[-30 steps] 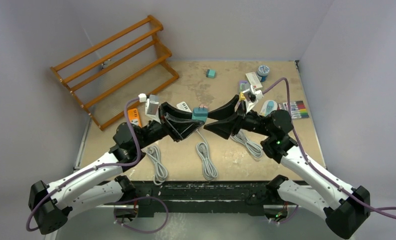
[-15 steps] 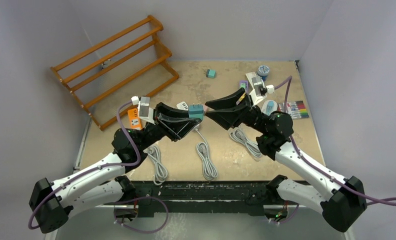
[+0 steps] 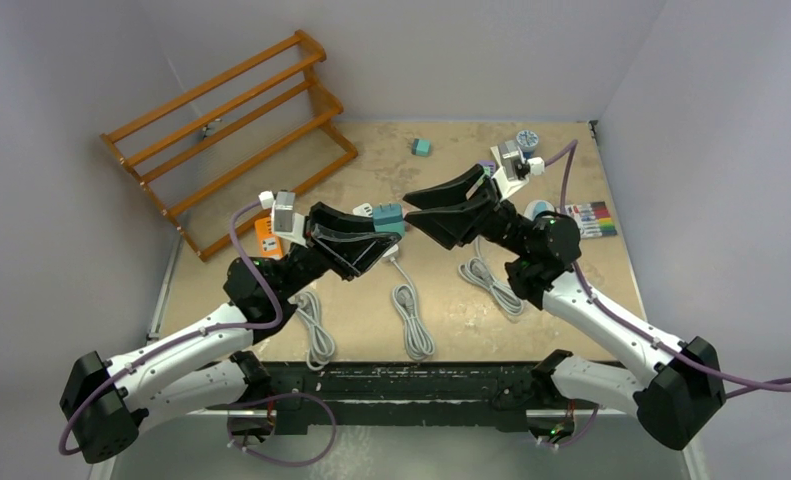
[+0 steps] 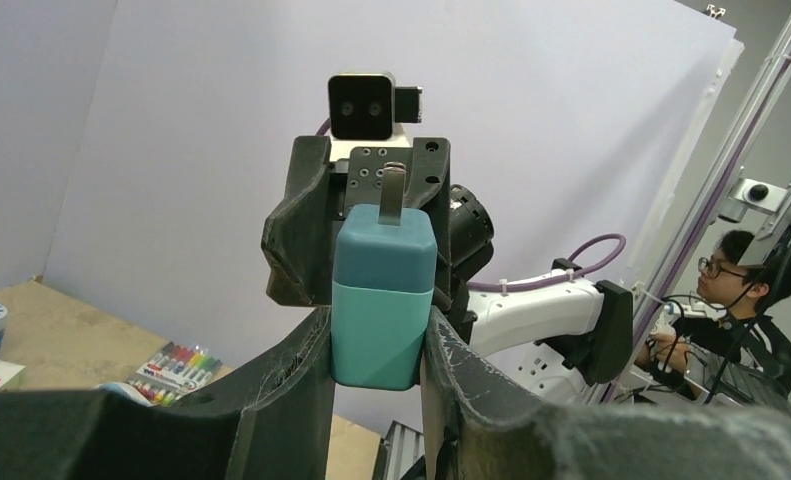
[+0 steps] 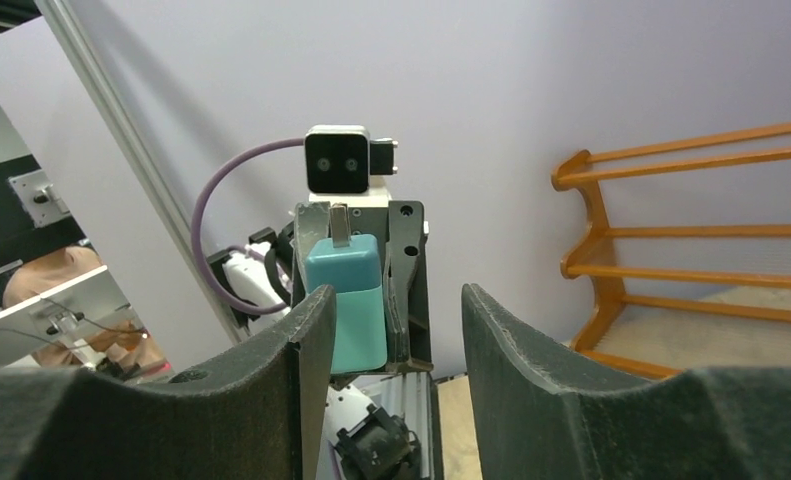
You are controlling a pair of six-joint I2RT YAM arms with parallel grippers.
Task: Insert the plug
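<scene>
A two-tone teal plug (image 3: 389, 219) with a metal prong (image 4: 392, 195) sits between the fingers of my left gripper (image 3: 395, 226), held in the air above the table's middle. In the left wrist view the plug (image 4: 383, 300) stands upright between the jaws of the left gripper (image 4: 376, 355). My right gripper (image 3: 415, 211) is open and empty, facing the plug tip to tip and very close to it. In the right wrist view the plug (image 5: 349, 300) shows just beyond the spread jaws of the right gripper (image 5: 396, 325), towards its left finger.
Three coiled grey cables (image 3: 411, 320) lie on the near table. A small white piece (image 3: 367, 211) is partly hidden behind the left gripper. A wooden rack (image 3: 231, 130) stands far left, a teal block (image 3: 422, 147) at the back, and markers (image 3: 591, 218) and small boxes to the right.
The left gripper has carried the plug slightly higher. The right gripper has moved higher and now faces the plug from close by.
</scene>
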